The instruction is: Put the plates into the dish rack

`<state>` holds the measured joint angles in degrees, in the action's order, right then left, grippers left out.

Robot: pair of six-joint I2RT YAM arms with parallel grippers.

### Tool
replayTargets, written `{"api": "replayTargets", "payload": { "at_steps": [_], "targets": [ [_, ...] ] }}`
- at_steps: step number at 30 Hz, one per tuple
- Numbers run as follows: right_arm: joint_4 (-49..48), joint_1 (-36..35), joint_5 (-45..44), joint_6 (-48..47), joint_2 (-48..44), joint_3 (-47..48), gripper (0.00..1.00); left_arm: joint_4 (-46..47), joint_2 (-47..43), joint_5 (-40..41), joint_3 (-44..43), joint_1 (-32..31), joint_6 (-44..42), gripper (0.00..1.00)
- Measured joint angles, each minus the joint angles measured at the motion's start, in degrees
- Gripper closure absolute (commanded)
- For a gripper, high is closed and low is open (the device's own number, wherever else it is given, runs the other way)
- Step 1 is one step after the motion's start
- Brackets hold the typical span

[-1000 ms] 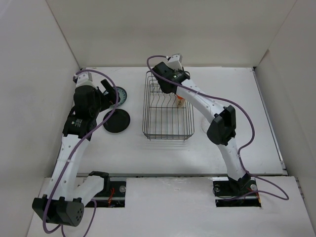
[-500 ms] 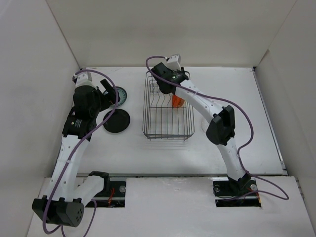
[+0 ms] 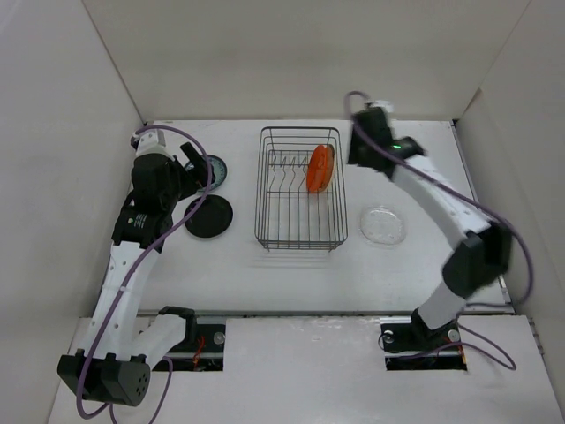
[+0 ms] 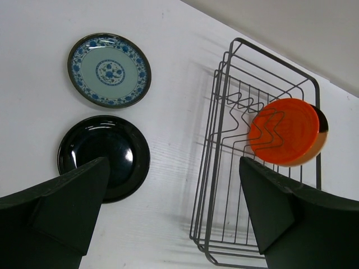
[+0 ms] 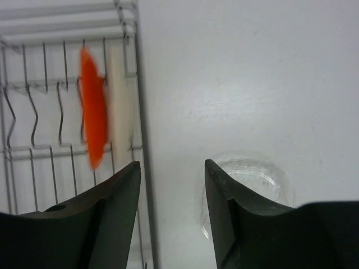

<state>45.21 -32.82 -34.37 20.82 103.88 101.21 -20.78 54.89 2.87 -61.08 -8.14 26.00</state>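
Note:
The black wire dish rack (image 3: 298,231) stands mid-table. An orange plate (image 3: 320,168) stands on edge between its dividers at the far right, with a cream plate (image 5: 119,101) upright just behind it. My right gripper (image 3: 358,148) hovers just right of the rack, open and empty (image 5: 171,163), above bare table next to the clear glass plate (image 5: 249,182). The glass plate (image 3: 383,225) lies flat to the right of the rack. A teal patterned plate (image 4: 109,70) and a glossy black plate (image 4: 104,157) lie flat to the left of the rack. My left gripper (image 4: 173,162) hangs wide open above them, holding nothing.
White walls close in the table at the back and on both sides. The rack's near dividers (image 3: 296,216) hold nothing. The right arm's purple cable (image 3: 494,221) loops over the right side of the table.
My right gripper has opened and let go of the orange plate, which now stands in the rack. The right arm has pulled out of the rack to the right. The left arm has not moved.

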Motion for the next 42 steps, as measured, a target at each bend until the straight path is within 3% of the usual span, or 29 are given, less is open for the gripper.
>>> {"api": "replayTargets", "payload": {
  "at_steps": [1, 2, 6, 9, 14, 20, 25, 32, 34, 36, 37, 40, 42],
  "targets": [
    [-3.8, 4.9, 6.8, -0.4, -6.1, -6.5, 0.4, 0.0, 0.0, -0.3, 0.0, 0.0, 0.0, 0.0],
    [-8.8, 10.9, 12.5, -0.7, -12.3, -13.3, 0.29, 0.1, 0.0, -0.7, 0.0, 0.0, 0.0, 0.0],
    [-19.8, 31.3, 27.6, -1.6, -28.7, -32.5, 0.18, 1.4, 1.7, -4.2, 0.0, 0.0, 0.2, 0.0],
    [-22.5, 33.2, 34.6, -1.5, -32.9, -40.9, 0.17, 1.9, 4.9, -7.1, 0.0, 0.0, 0.5, 0.0],
    [-28.8, 39.6, 49.2, 3.1, -31.6, -52.4, 0.17, 2.0, 8.9, -10.3, 0.1, 0.0, 0.9, 0.0],
    [-30.7, 48.1, 51.3, 8.1, -30.9, -61.2, 0.17, 2.3, 6.3, -10.7, 1.4, -0.1, 1.0, 0.0],
    [-30.9, 50.1, 51.0, 9.0, -28.9, -62.8, 0.17, 2.6, 5.4, -10.5, 1.4, -0.1, 1.1, 0.0],
    [-30.9, 50.1, 50.9, 9.1, -22.8, -62.8, 0.37, 2.6, 5.4, -10.1, 1.4, -0.1, 1.1, 0.0],
    [-31.6, 50.1, 51.3, 9.2, -21.9, -62.6, 0.49, 2.6, 5.4, -9.9, 1.4, -0.1, 1.1, 0.0],
    [-31.9, 50.1, 51.4, 9.0, -21.3, -62.6, 0.71, 2.6, 5.4, -9.6, 1.4, -0.1, 1.1, 0.0],
    [-31.9, 50.1, 51.5, 8.9, -20.9, -62.7, 0.75, 2.6, 5.4, -9.5, 1.4, -0.1, 1.1, 0.0],
    [-31.8, 50.1, 51.4, 9.0, -20.2, -62.7, 0.84, 2.5, 5.4, -9.2, 1.4, -0.1, 1.1, 0.0],
    [-31.7, 50.0, 51.2, 9.0, -19.7, -62.6, 0.84, 2.5, 5.4, -9.1, 1.4, -0.1, 1.1, 0.0]
  ]
}}
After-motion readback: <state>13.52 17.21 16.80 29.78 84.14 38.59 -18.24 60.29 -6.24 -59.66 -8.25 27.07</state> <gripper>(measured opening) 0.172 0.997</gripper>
